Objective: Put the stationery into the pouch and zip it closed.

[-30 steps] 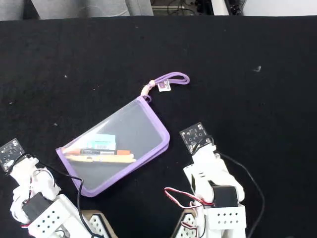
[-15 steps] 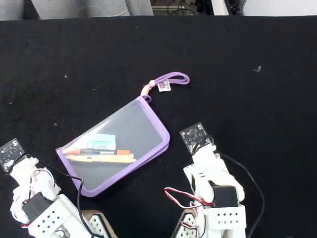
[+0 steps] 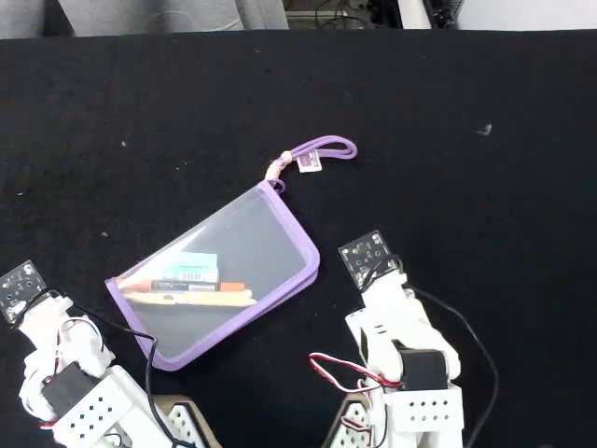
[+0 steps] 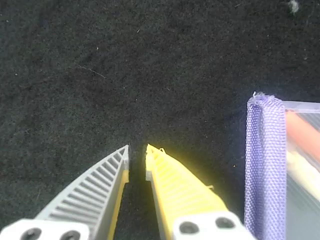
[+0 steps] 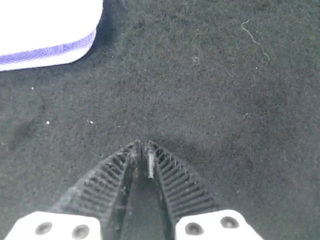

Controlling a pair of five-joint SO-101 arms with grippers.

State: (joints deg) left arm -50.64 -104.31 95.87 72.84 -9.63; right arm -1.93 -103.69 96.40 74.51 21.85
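Note:
A clear pouch [image 3: 219, 275] with purple trim lies flat on the black table [image 3: 448, 140], zipped along its edge, with a purple wrist strap [image 3: 322, 149] at its far corner. Inside it rest pens and a blue eraser [image 3: 191, 278]. The left arm [image 3: 56, 369] sits folded at the near left. My left gripper [image 4: 136, 150] is shut over bare cloth, just beside the pouch's purple corner [image 4: 262, 160]. At the near right sits the right arm [image 3: 401, 345], its gripper [image 5: 142, 149] shut and holding nothing, apart from the pouch's edge [image 5: 47, 37].
Black cloth covers the whole table, with wide free room at the far side and the right. A cable [image 3: 340, 369] runs beside the right arm's base. Grey fabric [image 3: 168, 14] shows beyond the far table edge.

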